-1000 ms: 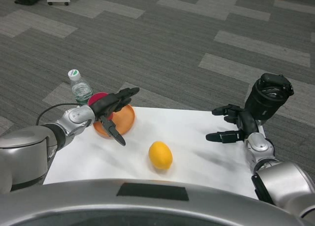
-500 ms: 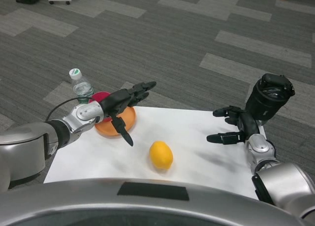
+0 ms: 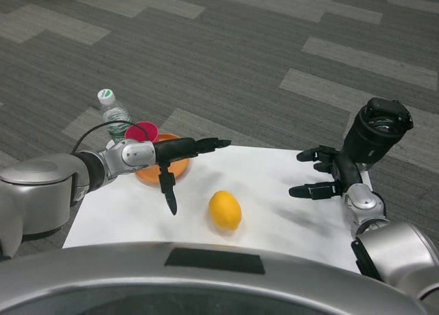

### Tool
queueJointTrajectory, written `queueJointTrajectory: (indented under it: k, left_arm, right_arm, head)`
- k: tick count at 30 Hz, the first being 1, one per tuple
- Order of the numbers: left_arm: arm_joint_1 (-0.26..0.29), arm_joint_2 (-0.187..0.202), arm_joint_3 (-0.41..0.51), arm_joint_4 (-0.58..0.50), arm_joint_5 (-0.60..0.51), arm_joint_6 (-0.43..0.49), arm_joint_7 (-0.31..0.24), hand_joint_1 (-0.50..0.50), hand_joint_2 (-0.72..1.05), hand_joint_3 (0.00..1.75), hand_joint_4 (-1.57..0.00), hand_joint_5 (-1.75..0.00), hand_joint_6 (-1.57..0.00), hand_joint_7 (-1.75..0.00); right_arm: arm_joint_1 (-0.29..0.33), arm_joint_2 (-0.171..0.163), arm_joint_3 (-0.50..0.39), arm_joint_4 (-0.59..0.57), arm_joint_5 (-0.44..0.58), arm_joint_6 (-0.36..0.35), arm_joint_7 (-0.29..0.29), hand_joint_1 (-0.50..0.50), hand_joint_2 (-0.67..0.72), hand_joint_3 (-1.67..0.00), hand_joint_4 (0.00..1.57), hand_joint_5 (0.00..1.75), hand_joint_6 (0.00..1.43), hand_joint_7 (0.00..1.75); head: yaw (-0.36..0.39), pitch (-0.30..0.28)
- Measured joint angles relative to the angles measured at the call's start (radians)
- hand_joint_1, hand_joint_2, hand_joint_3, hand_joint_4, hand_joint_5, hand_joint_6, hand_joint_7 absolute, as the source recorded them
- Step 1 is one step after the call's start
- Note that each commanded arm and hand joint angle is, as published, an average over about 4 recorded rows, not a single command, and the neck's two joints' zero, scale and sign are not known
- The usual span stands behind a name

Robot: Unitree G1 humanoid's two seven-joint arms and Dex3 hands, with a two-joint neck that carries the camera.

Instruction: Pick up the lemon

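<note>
The lemon (image 3: 225, 210), yellow-orange and oval, lies on the white table (image 3: 267, 191) near its front middle. My left hand (image 3: 180, 157) hovers open just left of and behind the lemon, fingers stretched toward the right and the thumb pointing down. It holds nothing and does not touch the fruit. At the right side of the table my right hand (image 3: 322, 172) waits open, fingers spread, well apart from the lemon.
An orange bowl (image 3: 159, 169) sits at the table's back left under my left forearm, with a pink-red cup (image 3: 141, 132) and a clear water bottle (image 3: 113, 114) behind it. A black camera lens (image 3: 376, 132) stands at the back right corner. Grey carpet lies beyond.
My left hand has stretched out to the right, past the bowl and closer to the lemon, with its fingers straightening. The view tilted slightly. The lemon and right hand stayed put.
</note>
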Motion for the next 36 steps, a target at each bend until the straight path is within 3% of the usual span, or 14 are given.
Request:
queueJointTrajectory:
  k: [9, 14, 20, 27, 36]
  left_arm:
    - [-0.003, -0.079, -0.001, 0.052, 0.088, 0.016, 0.088, 0.5, -0.02, 0.09, -0.19, 0.0, 0.0, 0.0]
    - [-0.006, -0.116, -0.001, 0.052, 0.134, 0.018, 0.13, 0.5, -0.02, 0.09, -0.24, 0.0, -0.01, 0.0]
    - [-0.032, -0.125, -0.029, 0.035, 0.231, 0.032, 0.2, 0.5, 0.01, 0.09, -0.38, 0.0, -0.05, 0.0]
    - [-0.052, -0.128, -0.104, 0.003, 0.341, 0.124, 0.236, 0.5, 0.07, 0.09, -0.54, -0.03, -0.12, 0.0]
    - [-0.055, -0.127, -0.13, -0.012, 0.366, 0.137, 0.282, 0.5, 0.07, 0.09, -0.83, -0.18, -0.21, 0.0]
  right_arm:
    - [-0.029, -0.025, 0.049, 0.001, 0.0, 0.0, 0.031, 0.38, -0.16, -0.32, 0.26, 1.36, 0.71, 0.77]
    - [-0.043, -0.038, 0.058, 0.001, 0.0, 0.0, 0.034, 0.38, -0.16, -0.32, 0.26, 1.26, 0.71, 0.77]
    - [-0.045, -0.047, 0.062, 0.001, 0.0, 0.0, 0.034, 0.38, -0.16, -0.32, 0.26, 1.26, 0.71, 0.77]
    - [-0.047, -0.056, 0.074, 0.0, 0.0, 0.0, 0.035, 0.38, -0.16, -0.32, 0.26, 1.26, 0.71, 0.77]
    - [-0.057, -0.072, 0.103, 0.0, 0.0, 0.0, 0.037, 0.38, -0.16, -0.32, 0.26, 1.26, 0.71, 0.77]
  head:
    - [-0.019, 0.003]
    - [-0.023, 0.011]
    - [-0.041, 0.012]
    - [-0.047, 0.003]
    - [-0.061, -0.006]
